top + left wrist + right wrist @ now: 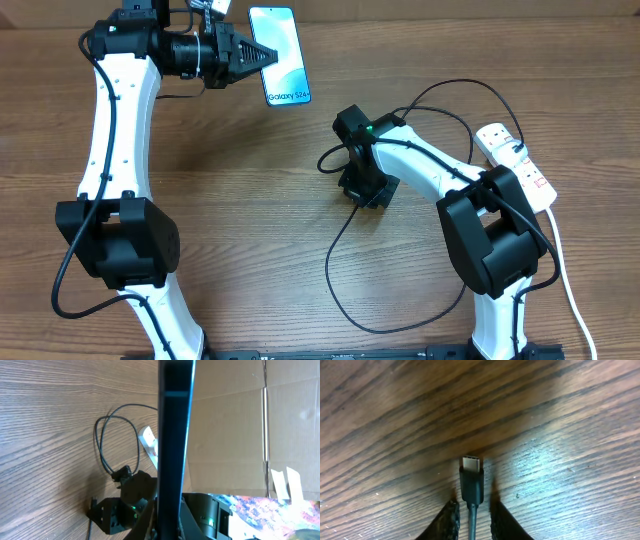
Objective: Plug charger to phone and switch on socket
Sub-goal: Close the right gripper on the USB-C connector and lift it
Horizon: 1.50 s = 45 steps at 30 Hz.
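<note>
My left gripper (262, 57) is shut on the phone (280, 55) and holds it raised at the back, its light "Galaxy" screen facing up. In the left wrist view the phone (175, 435) shows edge-on as a dark bar, with the gripper (172, 527) at its base. My right gripper (365, 187) is down at the table mid-right. In the right wrist view its fingers (474, 502) straddle the charger's connector tip (471, 477) with small gaps either side. The black charger cable (335, 270) loops over the table. The white socket (515, 160) lies at the right edge.
The socket's thick white cord (565, 280) runs down the right side. A cardboard wall (230, 425) stands behind the table. The socket (150, 442) and a charger cable loop (117, 435) also show in the left wrist view, beyond my right arm (130, 505).
</note>
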Tool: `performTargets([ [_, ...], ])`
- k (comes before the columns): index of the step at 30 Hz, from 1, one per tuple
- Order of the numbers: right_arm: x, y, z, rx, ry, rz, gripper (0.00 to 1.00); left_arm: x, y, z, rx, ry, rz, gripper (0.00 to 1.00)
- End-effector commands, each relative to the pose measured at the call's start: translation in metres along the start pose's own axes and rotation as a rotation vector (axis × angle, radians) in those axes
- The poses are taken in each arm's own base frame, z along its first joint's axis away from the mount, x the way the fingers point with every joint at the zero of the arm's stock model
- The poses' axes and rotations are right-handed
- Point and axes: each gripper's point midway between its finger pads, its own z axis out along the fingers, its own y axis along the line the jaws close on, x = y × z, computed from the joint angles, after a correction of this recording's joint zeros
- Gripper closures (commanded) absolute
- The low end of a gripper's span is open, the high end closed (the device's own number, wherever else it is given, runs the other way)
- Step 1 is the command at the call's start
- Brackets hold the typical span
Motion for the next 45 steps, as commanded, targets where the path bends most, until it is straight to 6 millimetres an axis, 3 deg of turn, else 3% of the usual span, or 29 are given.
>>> performTargets([
  [1,-0.002,-0.005,0.003,0.013,-0.001,0.010,0.80,0.002,-0.026,-0.005,0.061,0.000,0.073,0.96],
  [34,-0.006,0.000,-0.001,-0.005,-0.012,-0.052,0.96,0.001,-0.026,-0.005,0.062,-0.002,0.077,0.96],
  [39,-0.014,0.015,-0.020,-0.050,-0.046,-0.117,0.96,0.000,-0.026,-0.005,0.063,-0.005,0.086,0.96],
  [45,-0.020,0.032,-0.069,-0.156,-0.132,-0.200,0.96,-0.003,-0.031,-0.005,0.083,-0.012,0.113,0.96],
])
